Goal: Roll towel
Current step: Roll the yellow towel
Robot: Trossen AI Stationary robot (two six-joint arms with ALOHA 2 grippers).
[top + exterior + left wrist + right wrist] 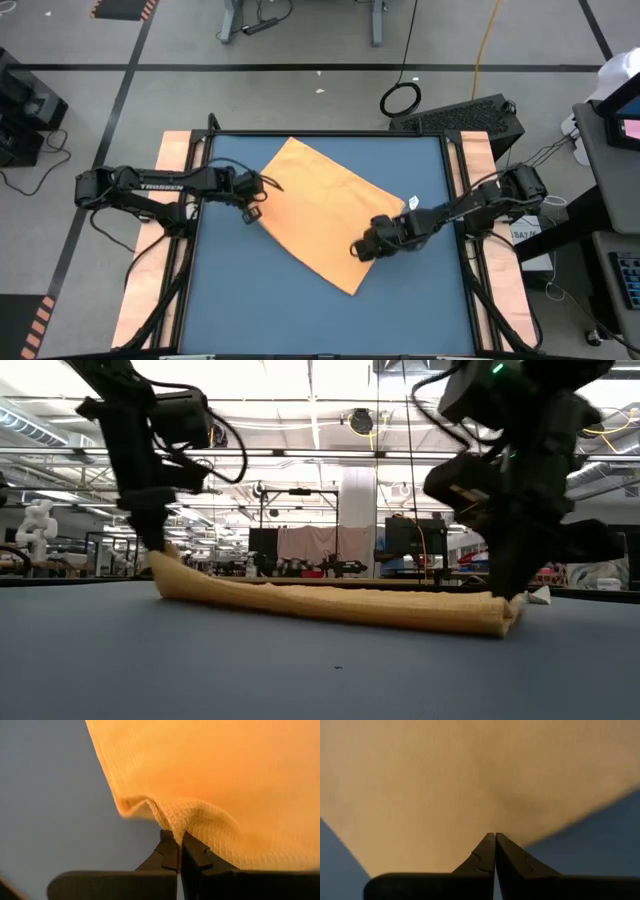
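i'm seeing the towel [325, 212] lying spread out slantwise on the blue table [230, 310], near its middle, with a small white tag [412, 202] at its right edge. i'm holding the left claw [256, 205] at the towel's left edge, its fingers pressed together and pinching the cloth [200, 825] there. the right claw [357, 250] is sitting low over the towel's near right corner, fingers [485, 855] together; i cannot tell whether cloth is caught between them.
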